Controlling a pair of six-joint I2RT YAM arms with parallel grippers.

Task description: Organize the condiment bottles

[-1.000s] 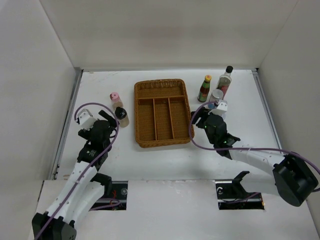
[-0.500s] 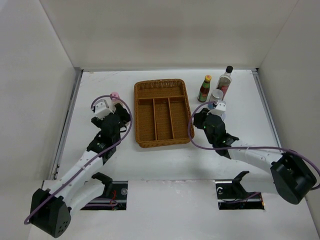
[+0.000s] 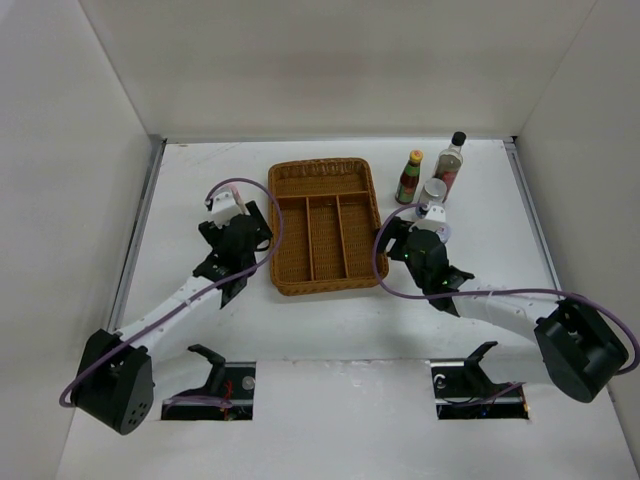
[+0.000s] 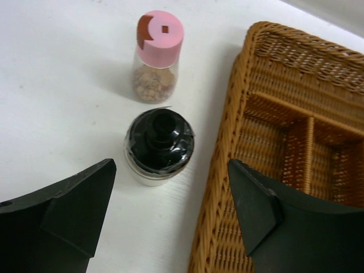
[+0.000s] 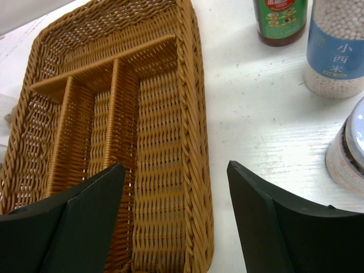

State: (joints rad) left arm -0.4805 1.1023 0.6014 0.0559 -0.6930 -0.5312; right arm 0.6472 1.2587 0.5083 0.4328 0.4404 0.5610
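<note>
Left wrist view has the left end effector (image 4: 170, 168) spread wide, its fingers flanking the black-capped bottle (image 4: 159, 142) without touching it, apparently lined up for a grasp. That bottle stands upright on the bench (image 4: 57, 85) just beside the wicker tray (image 4: 227, 148), with the pink-capped bottle (image 4: 157, 54) near, beyond it. The right end effector (image 5: 174, 166) is also wide and empty, over the tray's right edge. The green bottle (image 5: 281, 20), tall clear bottle (image 5: 341, 45) and short jar (image 5: 347, 148) cluster to its right. The tray's visible compartments hold nothing yet.
</note>
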